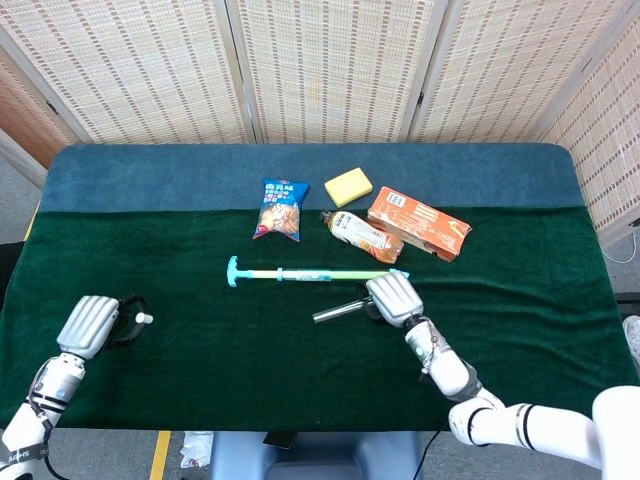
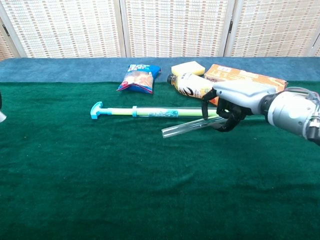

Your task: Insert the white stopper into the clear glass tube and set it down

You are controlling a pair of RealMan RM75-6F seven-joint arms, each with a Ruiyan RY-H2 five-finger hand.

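The clear glass tube is lifted off the green cloth, its open end slanting down to the left; it also shows as the tube in the head view. My right hand grips its right end, seen from above as my right hand. My left hand is at the table's left edge and pinches the small white stopper. In the chest view only a white sliver of the stopper shows at the left border.
A teal-handled long stick lies just behind the tube. Farther back are a blue snack bag, a yellow sponge, a lying bottle and an orange box.
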